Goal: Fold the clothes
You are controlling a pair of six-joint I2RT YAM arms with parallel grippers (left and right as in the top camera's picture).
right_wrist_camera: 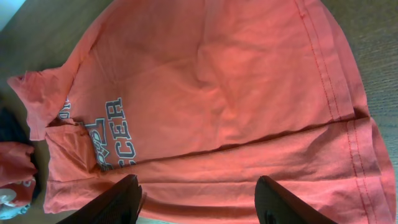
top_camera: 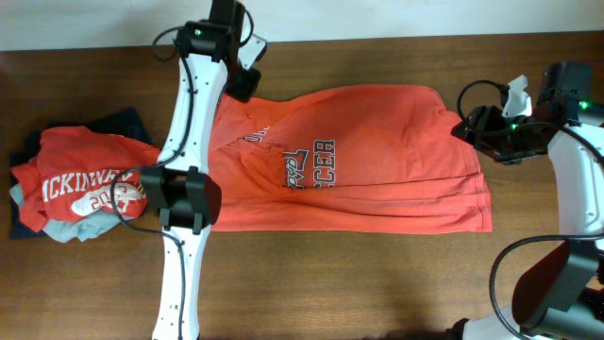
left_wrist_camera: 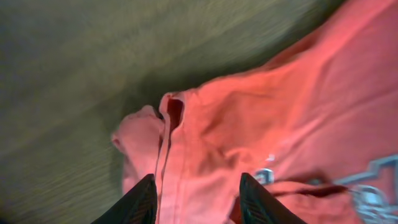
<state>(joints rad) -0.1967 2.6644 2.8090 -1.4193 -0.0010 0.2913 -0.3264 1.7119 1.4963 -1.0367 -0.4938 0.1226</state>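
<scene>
Left claw (left_wrist_camera: pixel 196 177) – fingers spread, gripping nothing – poised over the collar end of the orange-red T-shirt (top_camera: pixel 377 161). Right claw (right_wrist_camera: pixel 198 178) likewise parted and empty, over the hem end. Shirt spread on the wooden table (top_camera: pixel 377 283) between both claws, lettering up, one long side folded over; folded pile (top_camera: pixel 80 184) just beyond the collar end.

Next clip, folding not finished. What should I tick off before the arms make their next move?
1. Left gripper jaws open and empty: ok.
2. Right gripper jaws open and empty: ok.
3. T-shirt wholly on the table: ok.
4. T-shirt lying smooth: not ok, rumpled beside the lettering.
5. Folded pile apart from the T-shirt: cannot tell, the left arm covers the gap.
</scene>
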